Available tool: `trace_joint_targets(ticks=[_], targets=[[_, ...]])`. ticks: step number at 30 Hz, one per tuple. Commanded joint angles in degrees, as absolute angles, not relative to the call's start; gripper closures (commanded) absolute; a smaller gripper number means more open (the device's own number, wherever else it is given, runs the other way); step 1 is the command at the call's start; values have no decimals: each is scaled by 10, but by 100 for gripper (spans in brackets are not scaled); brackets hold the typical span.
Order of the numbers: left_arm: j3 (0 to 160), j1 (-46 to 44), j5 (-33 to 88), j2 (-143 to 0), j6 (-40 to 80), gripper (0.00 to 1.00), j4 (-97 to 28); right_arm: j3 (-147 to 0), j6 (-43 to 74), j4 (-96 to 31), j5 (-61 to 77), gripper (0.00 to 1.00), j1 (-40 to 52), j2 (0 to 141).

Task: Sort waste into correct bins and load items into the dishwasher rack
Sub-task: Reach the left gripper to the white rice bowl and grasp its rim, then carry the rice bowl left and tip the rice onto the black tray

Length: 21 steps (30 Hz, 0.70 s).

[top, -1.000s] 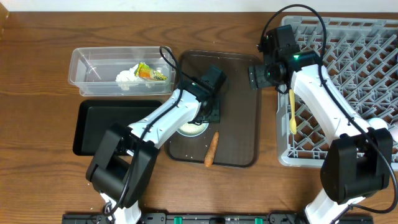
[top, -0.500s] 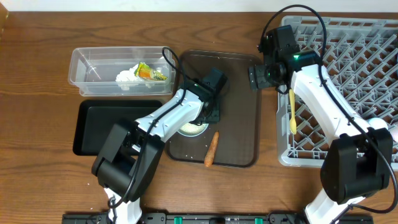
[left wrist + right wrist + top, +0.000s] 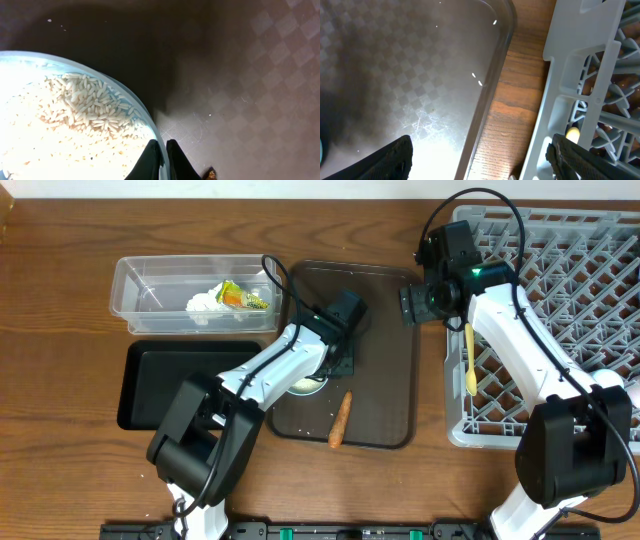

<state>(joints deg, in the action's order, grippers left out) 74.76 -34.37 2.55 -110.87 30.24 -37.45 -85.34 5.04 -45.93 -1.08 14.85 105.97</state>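
Left wrist: jaws astride white bowl (image 3: 131,100) rim, bare tray (image 3: 250,75) beyond.

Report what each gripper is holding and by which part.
Left gripper pinches the white bowl by its rim; right gripper is open, holding nothing.

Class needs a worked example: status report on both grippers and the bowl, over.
Left gripper shut on white bowl rim, rice inside. Right gripper open over brown tray edge. Carrot stick lies beside bowl, clear of it.
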Motion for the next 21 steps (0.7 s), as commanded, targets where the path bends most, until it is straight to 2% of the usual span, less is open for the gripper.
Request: trace_joint_targets(ticks=[1,7,15,21], targets=[[748,-344,29,-1101,305,94,-382,-853,57,-462,-15,14,143,1059],[755,-344,4,-1048,300,94,-417,-853,57,-461,-22,14,139,1059],[755,-342,3,-981,235,94,-457,-853,57,-461,-22,14,135,1059],[755,-307,4,-940,232,94,-488,-853,57,-461,-24,14,131,1059]])
